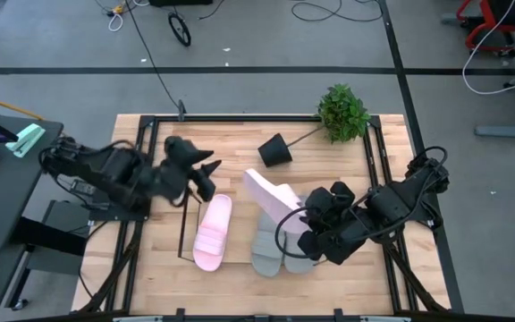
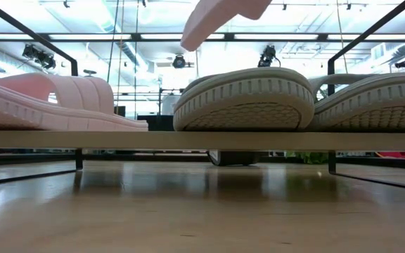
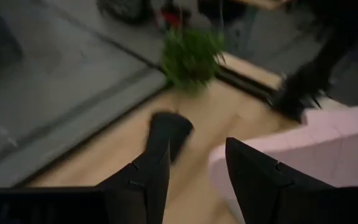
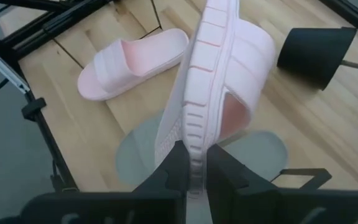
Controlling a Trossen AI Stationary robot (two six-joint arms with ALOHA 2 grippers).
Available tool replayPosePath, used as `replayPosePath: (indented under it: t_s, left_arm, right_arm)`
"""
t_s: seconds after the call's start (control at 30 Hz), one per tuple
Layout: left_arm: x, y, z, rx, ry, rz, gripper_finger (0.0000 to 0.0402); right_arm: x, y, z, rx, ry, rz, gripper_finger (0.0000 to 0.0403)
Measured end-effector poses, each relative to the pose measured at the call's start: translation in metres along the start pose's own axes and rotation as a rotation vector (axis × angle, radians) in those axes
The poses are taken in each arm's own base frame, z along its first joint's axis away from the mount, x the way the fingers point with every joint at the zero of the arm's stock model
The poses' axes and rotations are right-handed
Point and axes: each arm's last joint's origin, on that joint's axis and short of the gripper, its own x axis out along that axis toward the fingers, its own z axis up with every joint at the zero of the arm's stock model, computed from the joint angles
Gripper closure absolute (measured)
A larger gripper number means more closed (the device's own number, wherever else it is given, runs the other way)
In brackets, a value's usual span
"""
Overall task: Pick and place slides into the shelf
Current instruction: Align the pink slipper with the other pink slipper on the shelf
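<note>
Right tool (image 4: 194, 171) pinched shut on the sole edge of one pink slide (image 4: 219, 81), held tilted in the air above the two grey slides (image 1: 280, 250). Grey pair lies side by side in the shelf (image 1: 183, 224), with the second pink slide (image 1: 213, 233) flat beside them. Left tool (image 3: 194, 180) hovers empty, fingers partly apart, over the counter (image 1: 150, 143). Tipped plant pot (image 1: 275, 150) lies on the counter.
</note>
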Motion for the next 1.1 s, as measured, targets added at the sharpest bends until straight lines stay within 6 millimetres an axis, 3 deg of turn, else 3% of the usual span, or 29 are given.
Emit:
replayPosePath:
  t_s: [0.17, 0.33, 0.43, 0.83, 1.1]
  left_arm:
    - [0.024, 0.009, 0.014, 0.033, 0.141, -0.217, 0.0239]
    - [0.037, 0.009, 0.032, 0.169, 0.122, -0.591, 0.024]
    - [0.042, 0.015, 0.034, 0.293, 0.123, -0.726, 0.0239]
    - [0.095, 0.017, 0.01, 0.413, 0.371, -0.713, 0.0239]
    - [0.107, 0.01, 0.002, 0.453, 0.405, -0.749, 0.0239]
  right_arm:
    - [0.0, 0.0, 0.0, -0.007, -0.001, -0.001, 0.0368]
    - [0.0, 0.0, 0.0, -0.048, -0.001, 0.0, 0.0369]
    - [0.0, 0.0, 0.0, -0.066, -0.002, 0.001, 0.0369]
    - [0.001, 0.007, 0.005, -0.182, -0.039, 0.062, 0.0369]
    - [0.001, 0.007, 0.004, -0.199, -0.029, 0.068, 0.0369]
